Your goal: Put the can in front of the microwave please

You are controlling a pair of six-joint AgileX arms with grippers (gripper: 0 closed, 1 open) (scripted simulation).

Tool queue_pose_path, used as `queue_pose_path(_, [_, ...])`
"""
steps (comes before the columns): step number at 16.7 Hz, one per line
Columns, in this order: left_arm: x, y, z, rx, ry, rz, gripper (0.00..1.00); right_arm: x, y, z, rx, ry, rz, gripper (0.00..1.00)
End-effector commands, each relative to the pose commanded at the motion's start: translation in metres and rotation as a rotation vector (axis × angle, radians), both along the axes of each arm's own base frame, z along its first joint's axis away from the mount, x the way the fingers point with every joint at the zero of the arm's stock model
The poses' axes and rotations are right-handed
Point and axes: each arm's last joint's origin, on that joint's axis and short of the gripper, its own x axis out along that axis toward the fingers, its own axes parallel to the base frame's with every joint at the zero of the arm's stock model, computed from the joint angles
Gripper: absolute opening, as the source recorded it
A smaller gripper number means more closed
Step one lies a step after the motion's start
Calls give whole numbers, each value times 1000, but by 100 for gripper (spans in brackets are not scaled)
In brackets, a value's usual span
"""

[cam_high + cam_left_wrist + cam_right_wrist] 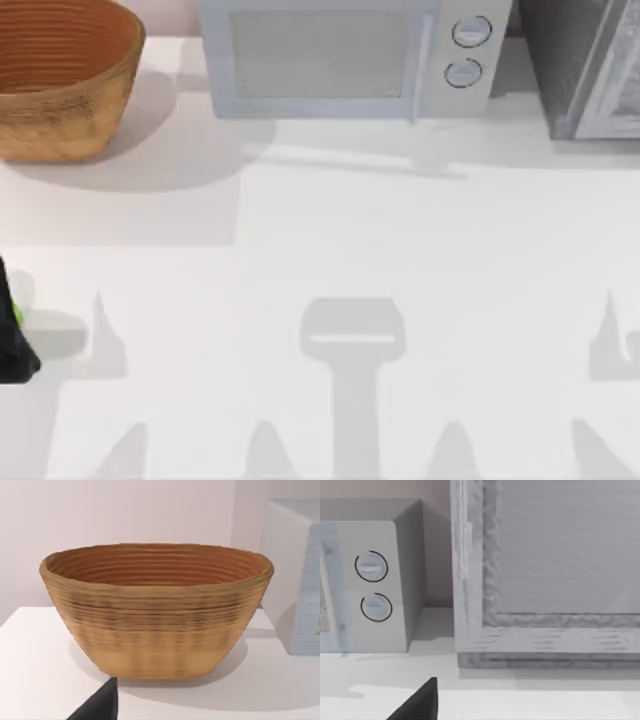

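The can is showing as a green sliver at the table's far left edge, well apart from the microwave. I am approaching it with the left arm; jaw state I cannot tell. The basket is standing near.

My white table spreads wide, crossed by soft grey shadows around six o'clock. A pale pinkish wall rises behind it at twelve o'clock. The light is even and soft.
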Motion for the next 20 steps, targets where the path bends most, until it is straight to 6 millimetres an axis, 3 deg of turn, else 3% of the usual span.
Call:
queue_pose_path(5, [1,0,10,43,58,1,100,0,0,0,0,0,0,100])
queue_pose_path(10, [16,4,51,215,338,-12,100,0,0,0,0,0,0,100])
queue_pose_path(15, [70,12,84,420,776,-121,100,0,0,0,0,0,0,100])
queue_pose_path(20, [144,25,81,564,1199,-343,100,0,0,0,0,0,0,100])
